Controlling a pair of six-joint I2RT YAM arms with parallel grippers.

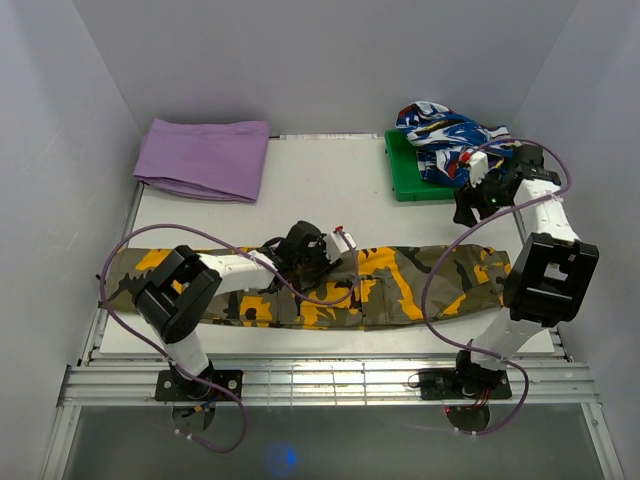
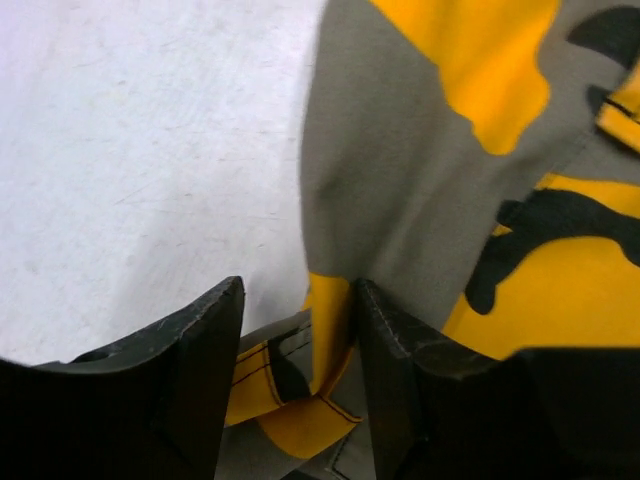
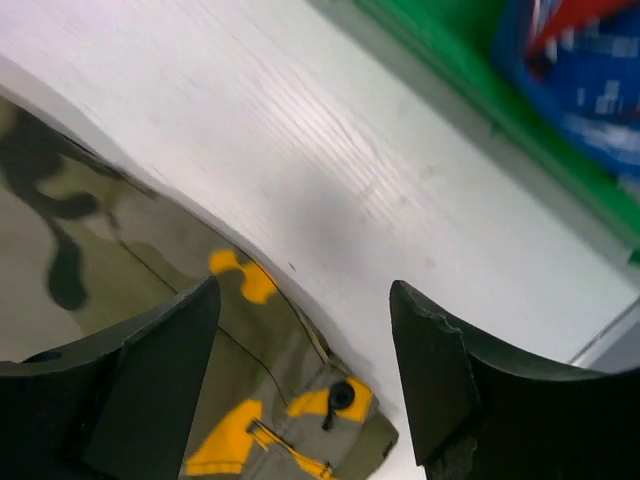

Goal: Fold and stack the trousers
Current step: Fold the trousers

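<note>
The camouflage trousers (image 1: 400, 285) lie in a long strip across the front of the white table (image 1: 330, 185). My left gripper (image 1: 333, 253) is low at the middle of their far edge. In the left wrist view my left gripper (image 2: 300, 300) is open, with a loose yellow and olive fold of the trousers (image 2: 420, 150) lying between its fingers. My right gripper (image 1: 467, 210) hangs above the table just behind the trousers' far edge, near the right end. In the right wrist view my right gripper (image 3: 305, 300) is open and holds nothing. Below it is the trousers' (image 3: 100, 250) waist corner with a black button (image 3: 341, 395).
A folded purple cloth (image 1: 205, 158) lies at the back left. At the back right a green tray (image 1: 405, 180) holds a blue, white and red garment (image 1: 445, 135), also seen in the right wrist view as the tray (image 3: 450, 80) and garment (image 3: 580, 70). White walls enclose the table.
</note>
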